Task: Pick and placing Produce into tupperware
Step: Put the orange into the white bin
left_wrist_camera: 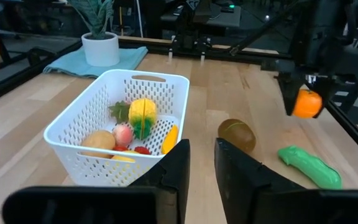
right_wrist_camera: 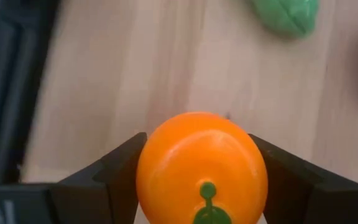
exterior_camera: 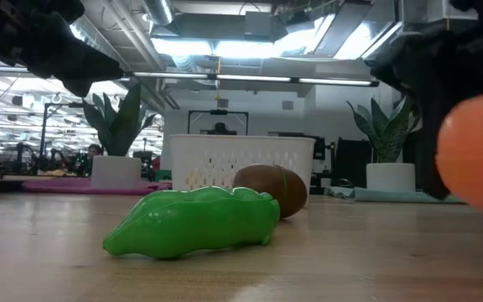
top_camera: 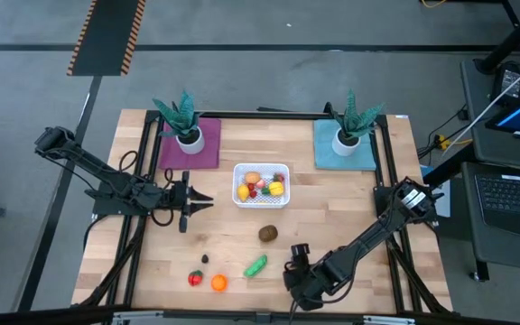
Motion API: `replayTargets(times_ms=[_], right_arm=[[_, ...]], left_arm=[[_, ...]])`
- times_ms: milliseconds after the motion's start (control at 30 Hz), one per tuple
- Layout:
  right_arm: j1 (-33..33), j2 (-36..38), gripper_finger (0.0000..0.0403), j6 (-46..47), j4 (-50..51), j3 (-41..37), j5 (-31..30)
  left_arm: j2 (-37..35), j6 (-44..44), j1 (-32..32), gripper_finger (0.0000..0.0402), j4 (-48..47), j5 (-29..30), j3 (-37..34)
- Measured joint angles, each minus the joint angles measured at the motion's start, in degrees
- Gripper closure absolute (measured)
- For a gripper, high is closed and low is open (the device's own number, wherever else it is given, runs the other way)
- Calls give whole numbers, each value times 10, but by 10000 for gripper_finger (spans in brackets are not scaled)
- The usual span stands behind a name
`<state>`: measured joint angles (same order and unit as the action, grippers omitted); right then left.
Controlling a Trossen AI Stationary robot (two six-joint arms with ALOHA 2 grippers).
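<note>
Two dark arms work over the wooden surface (top_camera: 332,226). The left gripper (top_camera: 204,200) hovers just to the left of the tupperware (top_camera: 261,166), its jaws standing slightly apart with nothing between them. The right gripper (left_wrist_camera: 304,99) is in front of the tupperware and a little right of it, its jaws pinching an orange piece (right_wrist_camera: 201,165) clear of the surface. The tupperware holds several pieces of Produce, yellow, red and tan. In front of it lie a brown piece (top_camera: 268,234), then a green piece (top_camera: 256,265). Farther front and to the left are a second orange piece (top_camera: 218,283) and a red piece (top_camera: 195,278). A tiny dark piece (top_camera: 205,259), perhaps another fruit, sits between them and the tupperware.
</note>
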<state>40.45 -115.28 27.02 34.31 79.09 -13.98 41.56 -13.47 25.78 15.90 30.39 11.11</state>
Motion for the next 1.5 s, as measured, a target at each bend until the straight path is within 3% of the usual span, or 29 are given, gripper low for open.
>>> replayTargets(times_ms=[333, 767, 1033, 1200, 1500], right_arm=[[-19, 34, 154, 2, 49, 0, -17], [-64, 118, 154, 13, 20, 0, -29], [-65, 196, 154, 17, 41, -22, -93], [-63, 222, 154, 28, -23, -97, -120], [-63, 269, 154, 12, -265, -271, -144]], left_arm=[[0, -1, 1, 360, 0, 0, 0], [0, 1, 1, 390, -1, 0, 0], [0, 1, 2, 400, -1, 0, 0], [0, 1, 2, 388, -1, 0, 0], [1, 1, 2, 369, 0, 0, 0]])
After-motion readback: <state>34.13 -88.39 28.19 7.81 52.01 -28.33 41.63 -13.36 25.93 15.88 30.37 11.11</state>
